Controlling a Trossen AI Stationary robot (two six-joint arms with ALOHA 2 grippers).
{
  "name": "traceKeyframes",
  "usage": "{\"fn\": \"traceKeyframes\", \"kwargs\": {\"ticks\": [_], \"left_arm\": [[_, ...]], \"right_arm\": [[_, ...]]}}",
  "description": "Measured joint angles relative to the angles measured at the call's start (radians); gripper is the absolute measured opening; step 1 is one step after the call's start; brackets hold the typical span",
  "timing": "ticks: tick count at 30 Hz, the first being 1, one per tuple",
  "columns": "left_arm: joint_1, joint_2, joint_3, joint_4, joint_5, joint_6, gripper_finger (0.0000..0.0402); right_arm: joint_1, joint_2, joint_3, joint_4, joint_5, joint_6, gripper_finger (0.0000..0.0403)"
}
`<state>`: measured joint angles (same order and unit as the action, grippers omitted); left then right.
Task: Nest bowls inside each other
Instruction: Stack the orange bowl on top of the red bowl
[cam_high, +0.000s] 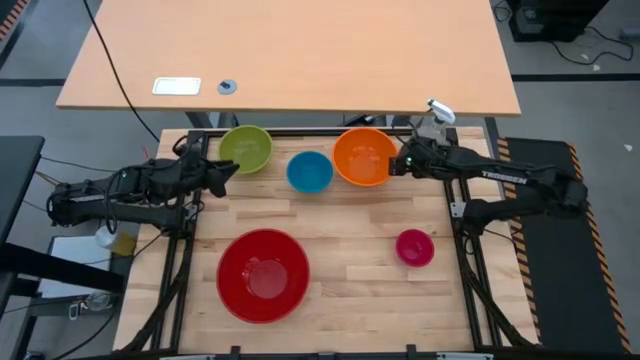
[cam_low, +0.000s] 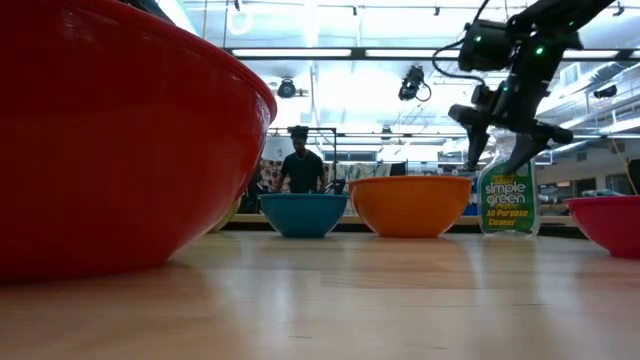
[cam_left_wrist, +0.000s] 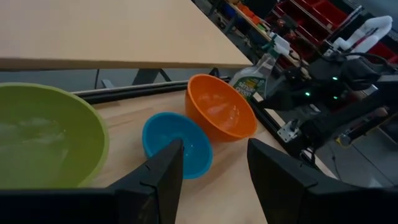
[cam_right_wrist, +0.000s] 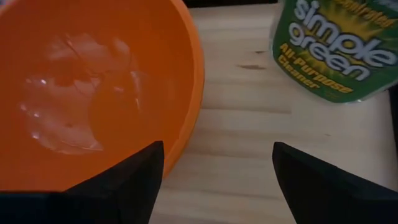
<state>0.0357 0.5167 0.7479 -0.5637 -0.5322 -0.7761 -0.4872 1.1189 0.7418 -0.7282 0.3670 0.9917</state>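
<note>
Wooden table, five bowls, spray bottle
</note>
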Motion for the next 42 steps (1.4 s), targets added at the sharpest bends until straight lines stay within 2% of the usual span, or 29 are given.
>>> {"fn": "traceKeyframes", "kwargs": {"ticks": [11,25,31,42], "left_arm": [[0.000,0.000,0.000,-0.009,0.015,-0.024,0.0181],[0.000,0.000,0.000,-0.009,0.014,-0.025,0.0181],[0.000,0.000,0.000,-0.009,0.014,-0.025,0.0181],[0.000,0.000,-0.001,-0.009,0.011,-0.025,0.0181]], "right_arm": [[-0.003,0.105,0.000,0.059,-0.054,-0.050,0.0304],[-0.081,0.130,0.000,0.134,-0.131,-0.102,0.0298],[-0.110,0.198,0.000,0.181,-0.161,-0.101,0.0259],[-0.114,0.319,0.000,0.264,-0.164,-0.104,0.0150]]}}
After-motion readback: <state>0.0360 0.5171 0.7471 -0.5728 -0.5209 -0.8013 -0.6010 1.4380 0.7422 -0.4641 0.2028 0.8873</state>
